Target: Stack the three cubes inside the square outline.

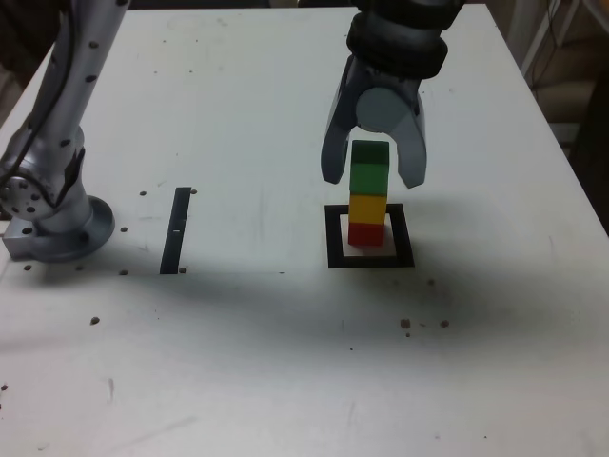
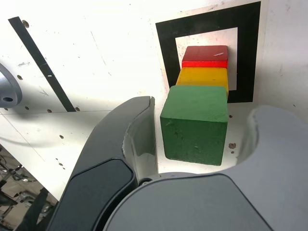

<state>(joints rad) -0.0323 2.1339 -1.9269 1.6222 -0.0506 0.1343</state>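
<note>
Three cubes stand in one stack inside the square outline (image 1: 335, 246): red cube (image 1: 365, 233) at the bottom, yellow cube (image 1: 367, 207) in the middle, green cube (image 1: 369, 167) on top. My gripper (image 1: 373, 178) hangs over the stack, open, with one finger on each side of the green cube and a gap at both sides. The wrist view looks down the stack: green cube (image 2: 195, 122) nearest, then yellow cube (image 2: 202, 77), then red cube (image 2: 205, 55), with the black border of the outline (image 2: 166, 48) around them. In it the gripper (image 2: 204, 113) holds nothing.
A thin black strip (image 1: 176, 228) lies on the white table at the exterior view's left, near the arm's round base (image 1: 57, 227). The strip (image 2: 38, 57) also shows in the wrist view. Small dark specks dot the tabletop.
</note>
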